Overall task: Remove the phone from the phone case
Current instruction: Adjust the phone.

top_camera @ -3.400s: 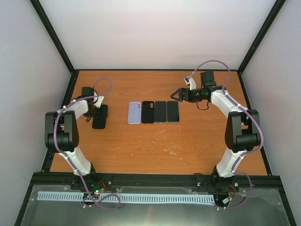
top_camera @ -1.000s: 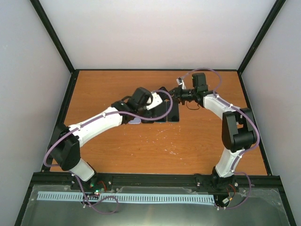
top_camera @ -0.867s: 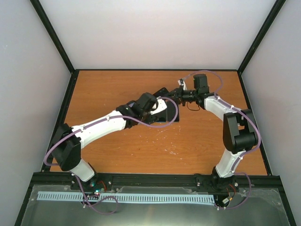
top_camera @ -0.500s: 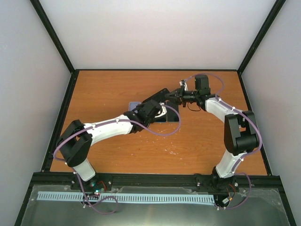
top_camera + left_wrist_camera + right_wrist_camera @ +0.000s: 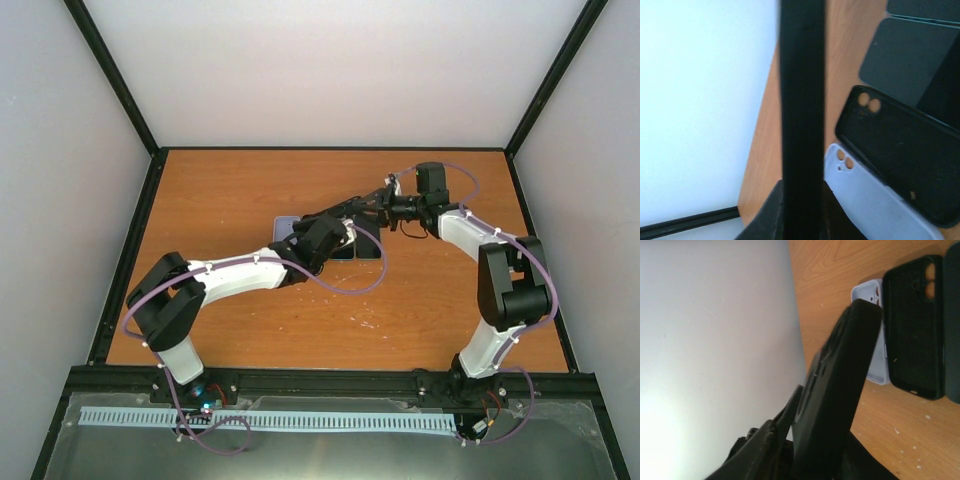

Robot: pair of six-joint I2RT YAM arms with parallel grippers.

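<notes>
Arms reaching inward, left end effector (image 5: 345,215), right end effector (image 5: 380,203), left clamping cased phone (image 5: 840,390), right opening around its other end

Table (image 5: 250,320): wood-grain surface, smooth, satin, faint white scuffs. Held phone case (image 5: 835,390): black, matt, rubbery look. Loose black case (image 5: 900,155): matt, dull inside. Lilac case (image 5: 865,200): smooth matt plastic. Dark slab (image 5: 905,60): smooth, slight sheen. Arm shells (image 5: 235,272): glossy white plastic.
</notes>
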